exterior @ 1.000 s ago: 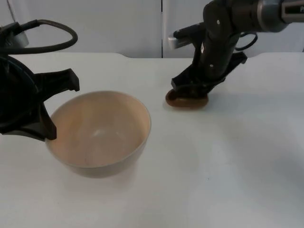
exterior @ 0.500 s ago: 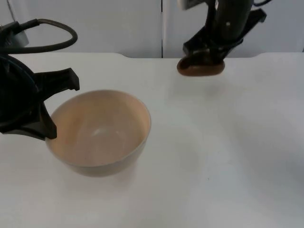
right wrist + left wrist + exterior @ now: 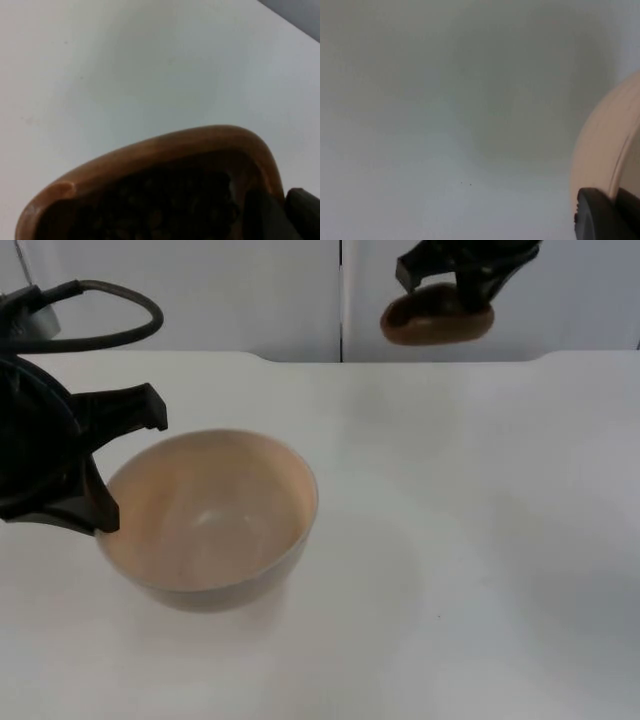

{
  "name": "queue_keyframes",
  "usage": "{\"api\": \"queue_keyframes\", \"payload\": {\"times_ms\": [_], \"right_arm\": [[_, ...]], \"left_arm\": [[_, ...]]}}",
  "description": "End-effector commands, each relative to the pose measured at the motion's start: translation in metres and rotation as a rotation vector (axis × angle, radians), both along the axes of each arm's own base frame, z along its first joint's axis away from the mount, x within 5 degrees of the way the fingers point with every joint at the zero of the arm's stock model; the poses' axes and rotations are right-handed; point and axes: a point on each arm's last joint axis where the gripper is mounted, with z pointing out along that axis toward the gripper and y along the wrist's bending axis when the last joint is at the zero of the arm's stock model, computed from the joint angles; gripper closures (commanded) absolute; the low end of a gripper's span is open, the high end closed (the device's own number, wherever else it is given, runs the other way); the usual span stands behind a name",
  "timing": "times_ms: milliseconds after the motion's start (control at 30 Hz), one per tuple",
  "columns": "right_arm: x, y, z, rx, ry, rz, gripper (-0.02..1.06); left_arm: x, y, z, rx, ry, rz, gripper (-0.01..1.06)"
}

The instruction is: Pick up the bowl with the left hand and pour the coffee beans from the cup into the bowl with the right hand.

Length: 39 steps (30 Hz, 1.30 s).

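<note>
A wide beige bowl (image 3: pixel 210 520) stands on the white table at the left. My left gripper (image 3: pixel 125 462) sits at its left side, open, with one finger (image 3: pixel 98 512) against the rim and the other (image 3: pixel 140 410) apart from it. In the left wrist view a black fingertip (image 3: pixel 602 215) stands at the bowl's rim (image 3: pixel 607 145). My right gripper (image 3: pixel 450 288) is shut on a brown wooden cup (image 3: pixel 437 320), held high over the table's far edge. The right wrist view shows the cup (image 3: pixel 150 155) with dark coffee beans (image 3: pixel 160 205) inside.
The white table (image 3: pixel 470 540) stretches from the bowl to the right. It ends at the grey partition wall (image 3: pixel 250 290) behind.
My right gripper has lifted the cup off the table, up and slightly to the right. The bowl and the left gripper have not moved.
</note>
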Motion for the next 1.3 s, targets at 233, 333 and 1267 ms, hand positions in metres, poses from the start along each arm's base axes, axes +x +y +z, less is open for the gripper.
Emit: {"api": "queue_keyframes", "payload": {"times_ms": [233, 333, 1267], "right_arm": [[-0.04, 0.03, 0.027, -0.024, -0.022, 0.105, 1.04], [-0.053, 0.04, 0.033, -0.026, -0.019, 0.132, 1.04], [-0.125, 0.107, 0.051, -0.109, -0.103, 0.33, 1.04]], "left_arm": [[0.0, 0.0, 0.002, -0.014, -0.011, 0.017, 1.05], [0.0, 0.0, 0.002, -0.016, -0.01, 0.018, 1.05], [0.0, 0.0, 0.002, -0.024, -0.008, 0.024, 1.05]]}}
